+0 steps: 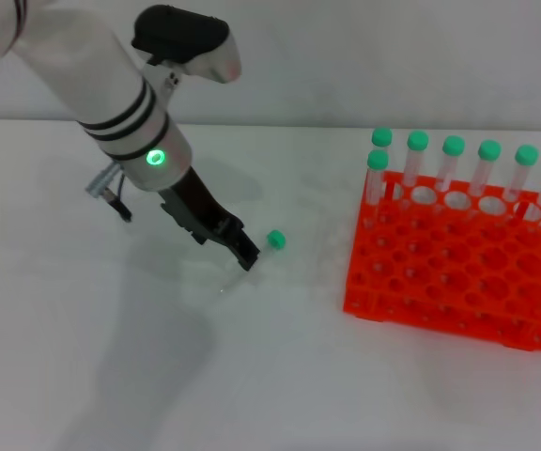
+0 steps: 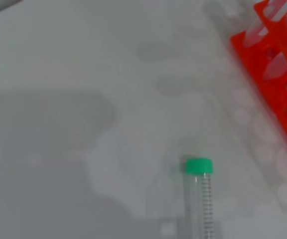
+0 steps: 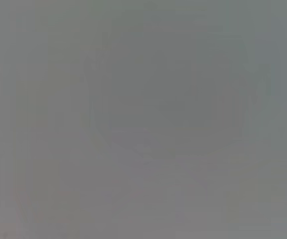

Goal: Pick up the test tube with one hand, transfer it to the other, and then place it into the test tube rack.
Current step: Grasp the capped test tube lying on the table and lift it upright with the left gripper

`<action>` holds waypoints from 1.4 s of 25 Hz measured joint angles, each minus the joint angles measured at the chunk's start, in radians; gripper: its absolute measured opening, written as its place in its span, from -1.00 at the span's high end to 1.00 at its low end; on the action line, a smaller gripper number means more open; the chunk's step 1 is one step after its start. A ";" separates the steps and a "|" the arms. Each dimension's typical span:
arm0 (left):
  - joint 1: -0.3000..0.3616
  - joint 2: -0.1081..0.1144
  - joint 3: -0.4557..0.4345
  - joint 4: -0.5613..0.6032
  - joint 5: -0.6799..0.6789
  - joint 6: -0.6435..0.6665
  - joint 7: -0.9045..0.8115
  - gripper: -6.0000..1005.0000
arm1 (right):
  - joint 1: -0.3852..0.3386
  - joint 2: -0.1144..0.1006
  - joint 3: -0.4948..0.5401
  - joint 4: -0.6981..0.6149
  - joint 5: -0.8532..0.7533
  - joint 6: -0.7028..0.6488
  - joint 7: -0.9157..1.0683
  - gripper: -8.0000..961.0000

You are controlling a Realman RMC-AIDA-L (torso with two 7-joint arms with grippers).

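Green-capped tube (image 2: 200, 194) by left claw (image 1: 245, 256)

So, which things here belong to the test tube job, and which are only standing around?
Part of the job:
- test tube lying on the table
- left gripper down at it
- test tube rack

Not part of it:
- seven capped tubes already standing along the rack's far side
- table

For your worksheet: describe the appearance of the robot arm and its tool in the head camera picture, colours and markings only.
The left arm is thick and white, with three black rings and a silver wrist section carrying a glowing green light. Its tool is black, narrow and fingered. The right arm is out of view.
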 joint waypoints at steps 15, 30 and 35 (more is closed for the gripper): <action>0.029 -0.006 -0.001 0.126 0.071 -0.075 -0.121 -0.60 | 0.000 -0.004 0.023 -0.012 0.000 -0.005 0.000 -0.72; 0.034 -0.008 -0.001 0.171 0.108 -0.131 -0.163 -0.45 | -0.009 -0.008 0.025 -0.031 0.000 -0.021 -0.002 -0.72; 0.034 -0.009 -0.001 0.177 0.110 -0.135 -0.171 -0.26 | -0.006 -0.009 0.025 -0.040 0.000 -0.036 -0.002 -0.71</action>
